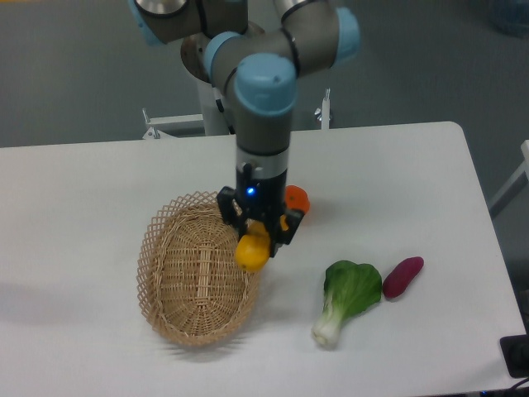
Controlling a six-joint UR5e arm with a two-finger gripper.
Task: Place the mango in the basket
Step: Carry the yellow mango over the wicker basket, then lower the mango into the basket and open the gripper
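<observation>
The yellow mango [253, 251] hangs in my gripper [257, 239], which is shut on its upper end. It is held over the right rim of the oval wicker basket [193, 269], which lies on the white table at centre left and holds nothing that I can see. The gripper's fingers partly hide the top of the mango. The arm comes down from above, straight over the basket's right edge.
A round orange [297, 198] sits just behind and right of the gripper. A green bok choy [347, 296] lies to the right of the basket. A small purple tuber [402, 275] lies beside it. The table's front edge is near the bottom.
</observation>
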